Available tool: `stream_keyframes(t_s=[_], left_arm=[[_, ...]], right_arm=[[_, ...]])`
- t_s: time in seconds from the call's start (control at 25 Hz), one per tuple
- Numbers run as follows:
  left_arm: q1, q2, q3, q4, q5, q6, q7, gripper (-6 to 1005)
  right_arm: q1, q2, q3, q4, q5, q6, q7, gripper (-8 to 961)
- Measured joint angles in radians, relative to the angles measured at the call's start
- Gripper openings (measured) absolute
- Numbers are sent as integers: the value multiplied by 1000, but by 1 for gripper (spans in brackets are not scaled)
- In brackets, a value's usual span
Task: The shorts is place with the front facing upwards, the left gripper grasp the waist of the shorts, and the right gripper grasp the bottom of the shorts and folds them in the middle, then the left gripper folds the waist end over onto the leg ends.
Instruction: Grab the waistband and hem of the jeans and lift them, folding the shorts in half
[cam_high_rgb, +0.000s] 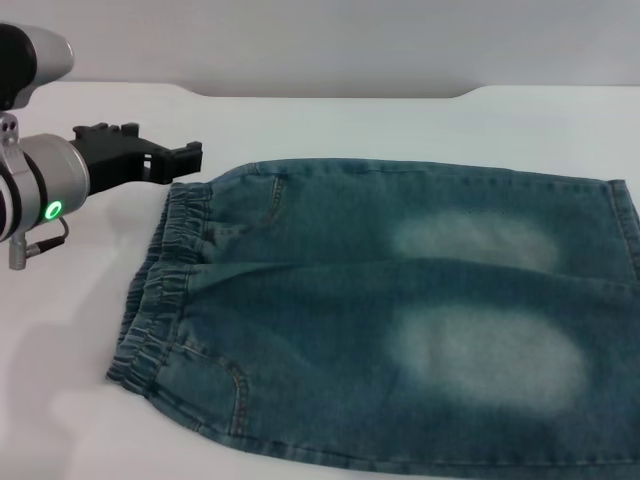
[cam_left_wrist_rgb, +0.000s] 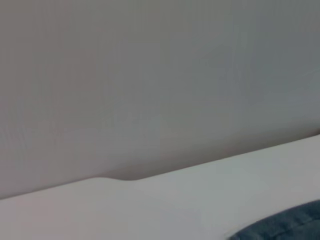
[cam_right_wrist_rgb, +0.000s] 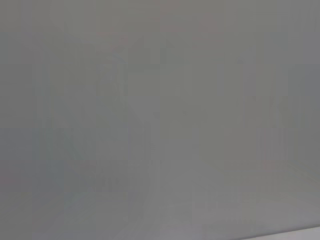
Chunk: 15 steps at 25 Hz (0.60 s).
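Lying flat on the white desk (cam_high_rgb: 330, 125), the shorts (cam_high_rgb: 400, 320) fill most of the head view, front side up, two pale faded patches on the thighs. The waist (cam_high_rgb: 160, 290) forms the narrow end at nine o'clock — puckered and darker blue. The leg ends (cam_high_rgb: 622, 240) sit at three o'clock, running off the edge of the view. The left gripper (cam_high_rgb: 180, 160) hovers at about ten o'clock, just beside the far corner of the waist; it does not touch the cloth, but whether its black fingers are apart or together, I cannot tell. From the left wrist, only a corner of denim shows — the rest is desk and grey wall (cam_left_wrist_rgb: 150, 75).
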Motion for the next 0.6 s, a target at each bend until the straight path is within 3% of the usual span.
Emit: stream_keyframes(t_s=[0.16,0.32,0.6], left_arm=[[-11,1,-23,-17,0,-51,-1,814],[-47,2,-106,-50,5,-198,-17,814],[-54,2,-137,-52,44,-232,-37,813]], right_arm=[[65,-6,21,-4,-12,120,15,728],[135,-9,50,2,-12,292,-47,728],[204,-9,88,11,55,482,-143,728]])
